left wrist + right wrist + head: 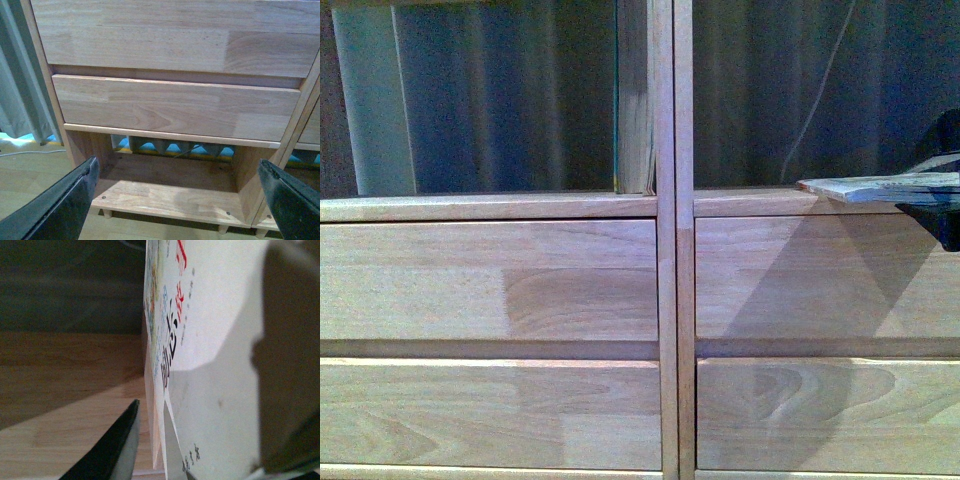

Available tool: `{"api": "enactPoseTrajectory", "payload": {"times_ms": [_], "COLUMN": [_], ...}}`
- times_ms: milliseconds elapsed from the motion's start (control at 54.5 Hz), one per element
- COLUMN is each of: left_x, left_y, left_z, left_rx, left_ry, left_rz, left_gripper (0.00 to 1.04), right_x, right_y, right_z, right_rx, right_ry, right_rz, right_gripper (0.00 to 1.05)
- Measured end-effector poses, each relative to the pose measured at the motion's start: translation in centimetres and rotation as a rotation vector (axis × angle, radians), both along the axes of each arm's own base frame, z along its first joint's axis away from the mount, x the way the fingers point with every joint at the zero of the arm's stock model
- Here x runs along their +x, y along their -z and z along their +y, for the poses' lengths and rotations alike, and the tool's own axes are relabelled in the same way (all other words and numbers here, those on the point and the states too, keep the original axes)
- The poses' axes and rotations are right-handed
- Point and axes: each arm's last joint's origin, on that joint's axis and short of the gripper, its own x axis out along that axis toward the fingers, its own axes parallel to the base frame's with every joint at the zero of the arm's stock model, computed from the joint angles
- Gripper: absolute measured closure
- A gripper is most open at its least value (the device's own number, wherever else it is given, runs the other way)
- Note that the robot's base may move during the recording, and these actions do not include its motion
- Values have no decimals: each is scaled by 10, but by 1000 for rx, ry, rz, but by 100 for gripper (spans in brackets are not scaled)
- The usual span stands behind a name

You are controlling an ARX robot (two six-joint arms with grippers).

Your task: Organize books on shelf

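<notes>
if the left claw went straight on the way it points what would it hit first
The open left claw aims into the bottom compartment of the shelf, under the lower drawer front. It would probably touch that compartment's floor board first; depth is unclear.

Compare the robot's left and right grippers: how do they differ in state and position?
The left gripper is open and empty; the right gripper is shut on the thin white paperback. The left gripper faces the shelf low down; the right gripper holds its book flat by a higher ledge. Both have dark fingers.
</notes>
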Motion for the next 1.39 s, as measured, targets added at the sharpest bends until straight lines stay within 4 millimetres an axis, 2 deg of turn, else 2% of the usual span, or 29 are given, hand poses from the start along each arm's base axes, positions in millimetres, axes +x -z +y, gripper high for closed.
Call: {"api": "enactPoseTrajectory", "payload": {"times_ms": [183,477,606,661,881,972,1083,1174,1284,1394], "left_x": [0,0,5,8,34,52,90,127,159,186], "left_y": [0,0,-5,-11,-63,-83,-116,-152,-184,-216], "left_z": [0,0,5,11,41,50,57,49,32,1], "left_rx": [0,0,20,21,-3,-60,-153,-243,-319,-423], "left_ry": [0,0,190,217,187,202,250,339,432,583], "left_rz": [0,0,-9,-16,-78,-64,-37,-16,-2,25], "left_gripper": [7,7,7,7,7,7,7,7,7,7], "right_x": [0,-5,-18,-24,-62,-80,-103,-115,-121,-125], "right_y": [-1,6,2,-5,-43,-60,-79,-89,-94,-95], "right_z": [-2,-7,-11,-13,-20,-19,-11,1,13,21], "right_rx": [2,13,30,32,25,1,-43,-88,-163,-258], "right_ry": [3,-34,-63,-83,-170,-227,-329,-415,-464,-494], "right_rz": [-12,-38,-82,-113,-294,-377,-472,-543,-598,-648], "right_gripper": [96,97,97,97,97,97,97,97,97,97]}}
